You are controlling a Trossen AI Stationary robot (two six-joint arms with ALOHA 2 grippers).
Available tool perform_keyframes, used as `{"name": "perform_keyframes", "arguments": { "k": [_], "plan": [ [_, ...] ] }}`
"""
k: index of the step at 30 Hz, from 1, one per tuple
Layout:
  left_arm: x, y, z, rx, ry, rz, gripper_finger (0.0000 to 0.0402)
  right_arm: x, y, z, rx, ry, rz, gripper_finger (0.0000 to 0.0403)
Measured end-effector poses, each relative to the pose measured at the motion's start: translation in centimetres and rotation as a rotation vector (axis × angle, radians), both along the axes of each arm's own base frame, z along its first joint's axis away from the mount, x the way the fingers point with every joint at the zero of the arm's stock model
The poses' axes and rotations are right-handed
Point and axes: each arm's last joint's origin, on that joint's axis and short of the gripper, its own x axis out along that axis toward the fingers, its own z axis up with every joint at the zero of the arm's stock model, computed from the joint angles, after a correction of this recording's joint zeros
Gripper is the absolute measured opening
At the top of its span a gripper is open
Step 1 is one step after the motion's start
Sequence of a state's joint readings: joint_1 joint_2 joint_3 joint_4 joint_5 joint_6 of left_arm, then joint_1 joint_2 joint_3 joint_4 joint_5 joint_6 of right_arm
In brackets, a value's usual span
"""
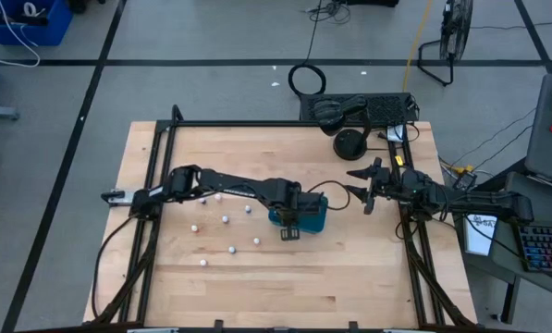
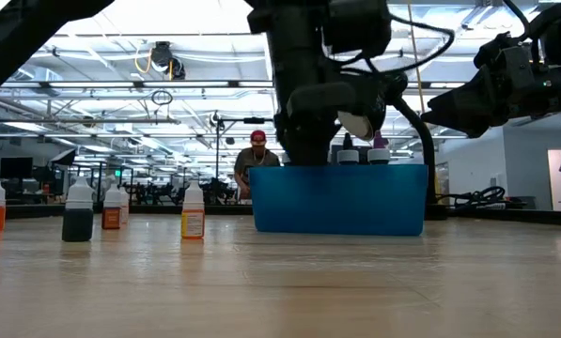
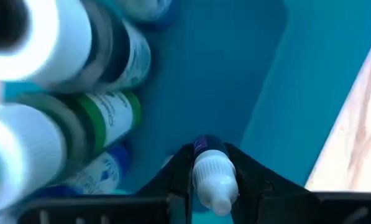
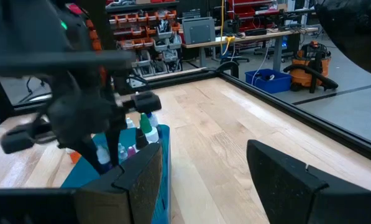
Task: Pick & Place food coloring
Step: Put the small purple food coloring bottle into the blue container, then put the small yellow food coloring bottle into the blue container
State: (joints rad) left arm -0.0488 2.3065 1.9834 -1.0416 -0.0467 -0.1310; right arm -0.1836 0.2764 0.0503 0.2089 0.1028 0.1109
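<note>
My left end effector (image 1: 289, 225) is down inside the teal box (image 1: 314, 220) near the middle of the worktop (image 1: 349, 277), and it is clenched on a food coloring bottle (image 3: 213, 177). The bottle sits squarely between my two dark fingers (image 3: 176, 180), pinched at its neck, with the white cap poking back toward my wrist and the dark body pointing away, down to the box floor. So its long axis runs along my fingers, roughly upright in the box. Other bottles (image 3: 101, 118) already stand packed in the box just beside it, caps up; from table height their white caps (image 2: 360, 155) show over the box rim.

Loose bottles (image 1: 226, 219) stand scattered on the worktop to the box's left, upright with white caps on top; from table height I see orange, dark and yellow ones (image 2: 193, 211).

My right end effector (image 1: 368, 190) hovers released, fingers spread, just right of the box, holding nothing.
</note>
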Motion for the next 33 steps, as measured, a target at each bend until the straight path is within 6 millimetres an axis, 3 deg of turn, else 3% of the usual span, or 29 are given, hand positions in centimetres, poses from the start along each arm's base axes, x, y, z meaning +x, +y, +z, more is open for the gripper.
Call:
{"name": "perform_keyframes", "arguments": {
  "k": [4,12,21,33],
  "plan": [
    [-0.5,0.5,-1.3,0.006,0.042,0.033,0.0064,0.0,0.0,0.0,0.0,0.0,0.0,0.0224],
    [-0.5,0.4,-1.4,-0.017,0.031,0.028,0.0064,0.0,0.0,0.0,0.0,0.0,0.0,0.0224],
    [-0.5,0.4,-1.4,-0.017,0.034,0.019,0.0133,0.0,0.0,0.0,0.0,0.0,0.0,0.0224],
    [-0.4,0.5,-0.7,-0.022,-0.007,0.011,0.0142,0.0,0.0,0.0,0.0,0.0,0.0,0.0224]
  ]
}}
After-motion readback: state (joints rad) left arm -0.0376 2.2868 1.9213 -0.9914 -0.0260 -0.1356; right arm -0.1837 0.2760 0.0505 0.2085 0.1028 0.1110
